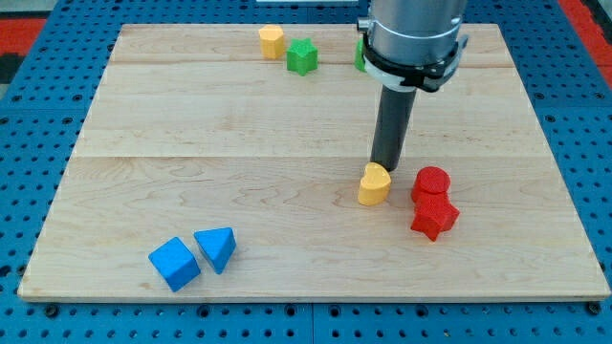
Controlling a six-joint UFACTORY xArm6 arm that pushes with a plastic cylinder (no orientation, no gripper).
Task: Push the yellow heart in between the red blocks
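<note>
The yellow heart (pixel 374 184) lies right of the board's middle. Two red blocks touch each other just to its right: a red round block (pixel 431 182) and below it a red star-like block (pixel 434 217). My tip (pixel 384 168) is at the heart's upper edge, touching or almost touching it. The heart stands a short gap left of the red pair, not between them.
A second yellow block (pixel 272 41) and a green block (pixel 302 56) lie near the view's top. Another green block (pixel 361 54) is mostly hidden behind the arm. A blue cube (pixel 174 264) and a blue triangular block (pixel 216 248) lie at the bottom left.
</note>
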